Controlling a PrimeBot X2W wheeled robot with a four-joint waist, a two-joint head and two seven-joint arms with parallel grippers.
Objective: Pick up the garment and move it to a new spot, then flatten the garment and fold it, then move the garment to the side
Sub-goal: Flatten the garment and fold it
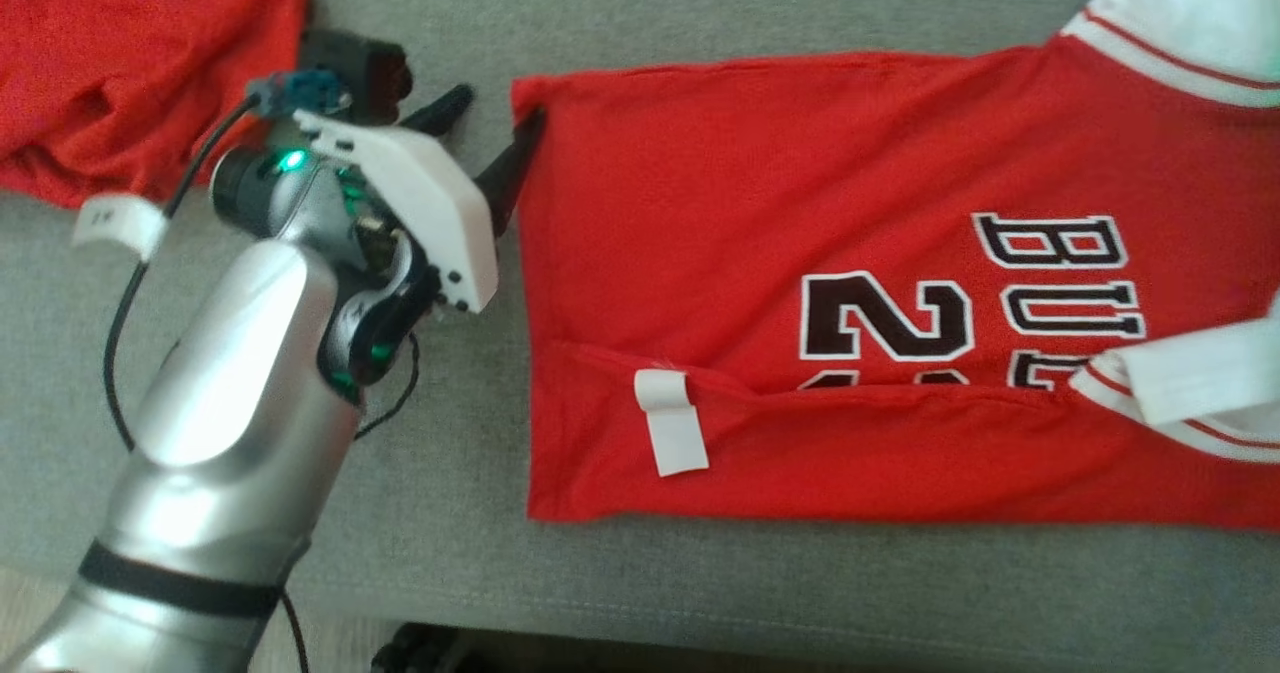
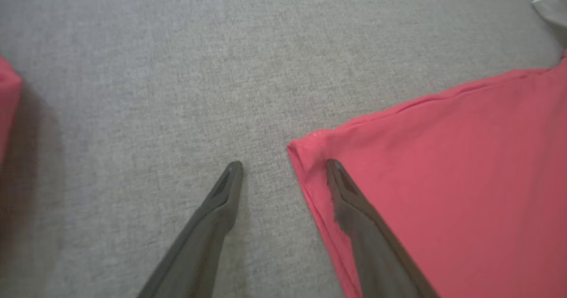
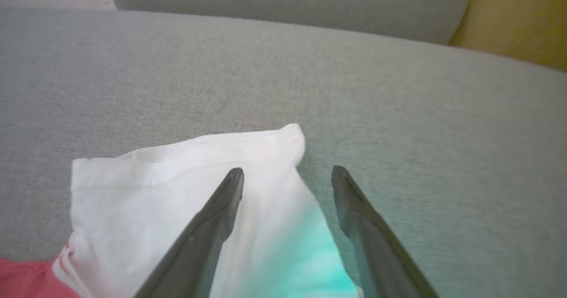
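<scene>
Second red garment (image 1: 130,63) is seen bunched at far left of grey sofa cushion (image 1: 700,13). Left gripper (image 1: 497,111) is held with fingers spread apart, nothing clamped, one finger over the corner of the red jersey (image 1: 750,203). Jersey is laid flat mid-cushion, near edge folded over its lettering. Right gripper (image 3: 288,169) is spread apart too, empty, over the jersey's white sleeve (image 3: 133,187)
</scene>
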